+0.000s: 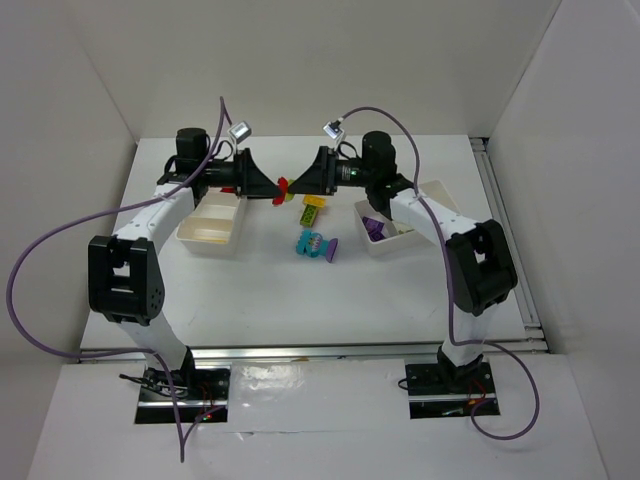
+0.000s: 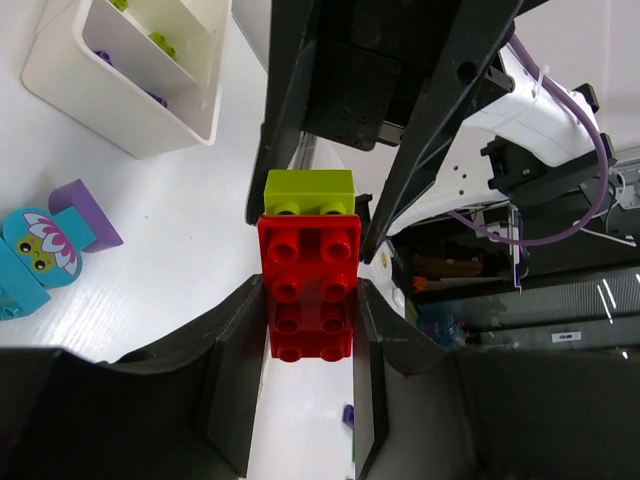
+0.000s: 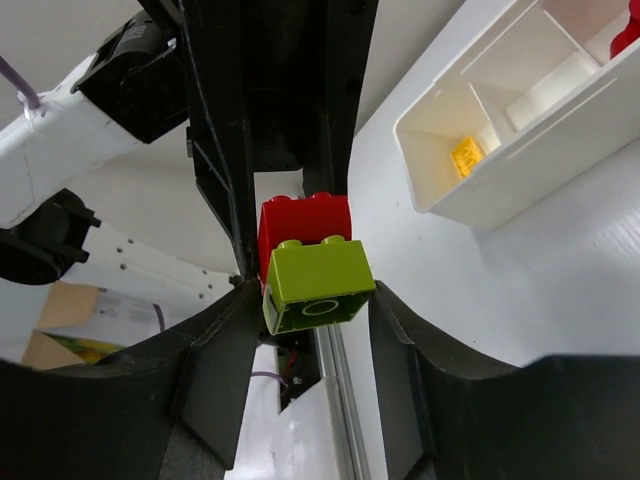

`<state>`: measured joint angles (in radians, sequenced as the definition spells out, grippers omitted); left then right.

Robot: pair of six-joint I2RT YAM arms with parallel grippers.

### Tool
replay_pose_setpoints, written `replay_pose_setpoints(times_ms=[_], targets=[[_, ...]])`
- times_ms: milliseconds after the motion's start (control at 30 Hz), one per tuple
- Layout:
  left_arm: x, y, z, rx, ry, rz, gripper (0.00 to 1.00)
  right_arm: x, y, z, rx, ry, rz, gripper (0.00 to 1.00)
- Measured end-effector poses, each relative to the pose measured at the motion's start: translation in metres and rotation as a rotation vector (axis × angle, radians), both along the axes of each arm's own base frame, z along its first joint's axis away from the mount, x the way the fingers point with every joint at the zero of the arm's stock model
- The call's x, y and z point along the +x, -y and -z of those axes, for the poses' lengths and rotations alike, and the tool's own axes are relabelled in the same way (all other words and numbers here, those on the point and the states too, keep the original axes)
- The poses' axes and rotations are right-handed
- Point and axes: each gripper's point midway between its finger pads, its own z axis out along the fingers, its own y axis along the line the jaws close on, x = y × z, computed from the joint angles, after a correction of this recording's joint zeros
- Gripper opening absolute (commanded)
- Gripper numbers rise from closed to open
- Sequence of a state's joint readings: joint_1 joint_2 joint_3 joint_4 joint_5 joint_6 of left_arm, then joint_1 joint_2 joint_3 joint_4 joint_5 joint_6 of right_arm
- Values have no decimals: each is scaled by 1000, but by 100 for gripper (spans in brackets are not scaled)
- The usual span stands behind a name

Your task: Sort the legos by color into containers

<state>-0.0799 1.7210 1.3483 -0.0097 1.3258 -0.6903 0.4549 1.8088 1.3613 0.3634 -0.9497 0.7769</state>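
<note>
Arms (image 1: 165,210) stretch inward, left fingers (image 2: 235,345) gripping red brick (image 2: 310,285), right fingers (image 3: 215,370) lime brick (image 3: 318,285).

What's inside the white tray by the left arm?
The left tray holds a yellow brick in one compartment and a red piece in another, cut off by the frame edge. The middle looks bare. Walls hide part of each floor.

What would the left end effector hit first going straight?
The right end effector, directly opposite, gripping the lime green plastic brick stuck to the red plastic brick that the left end effector holds.
</note>
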Motion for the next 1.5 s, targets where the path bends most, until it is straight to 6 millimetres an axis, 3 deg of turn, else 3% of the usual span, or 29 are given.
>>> replay_pose_setpoints(times_ms=[100, 167, 267, 500, 833, 967, 1100, 1233, 1333, 1500], targets=[[-1, 0, -1, -5, -1, 7, 0, 0, 0, -2, 6, -8, 0, 45], [-2, 1, -3, -10, 3, 13, 0, 0, -1, -3, 11, -15, 1, 30], [-2, 1, -4, -12, 11, 16, 0, 0, -1, -3, 16, -26, 5, 19], [3, -1, 0, 3, -15, -17, 0, 3, 13, 9, -3, -50, 90, 13], [30, -31, -3, 52, -45, -167, 0, 49, 103, 38, -334, -35, 552, 9], [57, -41, 6, 170, -79, -309, 0, 66, 155, 51, -546, -50, 811, 8], [85, -66, 22, 367, -108, -513, 0, 66, 214, 79, -743, -121, 993, 9], [92, -94, 43, 538, -154, -658, 0, 61, 259, 100, -869, -178, 1102, 11], [90, -111, 59, 646, -203, -728, 0, 56, 276, 109, -930, -202, 1141, 12], [97, -132, 69, 754, -216, -799, 0, 55, 284, 118, -970, -213, 1154, 17]])
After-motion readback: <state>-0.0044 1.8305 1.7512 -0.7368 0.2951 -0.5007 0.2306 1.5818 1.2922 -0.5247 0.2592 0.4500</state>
